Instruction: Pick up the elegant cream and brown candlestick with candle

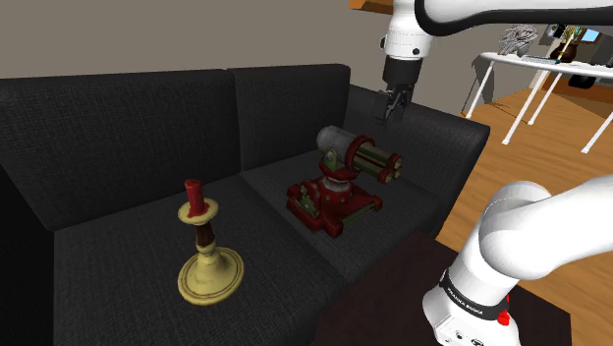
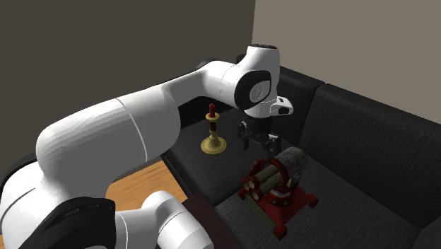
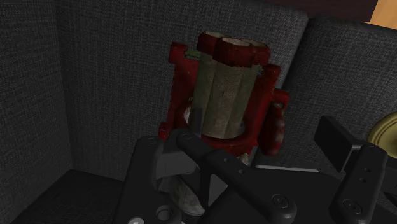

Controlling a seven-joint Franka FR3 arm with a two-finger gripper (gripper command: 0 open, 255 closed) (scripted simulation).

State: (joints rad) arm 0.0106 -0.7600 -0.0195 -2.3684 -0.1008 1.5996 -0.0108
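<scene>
A cream candlestick (image 1: 208, 258) with a brown stem and a red candle stands upright on the sofa's seat cushion at the shoulder view's left. It shows again beyond the arm as the candlestick (image 2: 213, 134), and its cream base (image 3: 385, 130) peeks in beside one finger. My gripper (image 1: 391, 106) hangs open, well to the right of it and above the back of a red and olive toy cannon (image 1: 344, 177). Nothing sits between the fingers of the gripper (image 2: 256, 141). Seen from the hand, the gripper (image 3: 257, 137) looks down on the cannon (image 3: 222, 89).
The dark sofa (image 1: 118, 128) has a high backrest and an armrest (image 1: 447, 133) close behind my gripper. The cannon (image 2: 277, 184) stands between my gripper and the candlestick. A dark low table (image 1: 393, 295) lies by the stand. A white table (image 1: 550, 64) stands on the wooden floor.
</scene>
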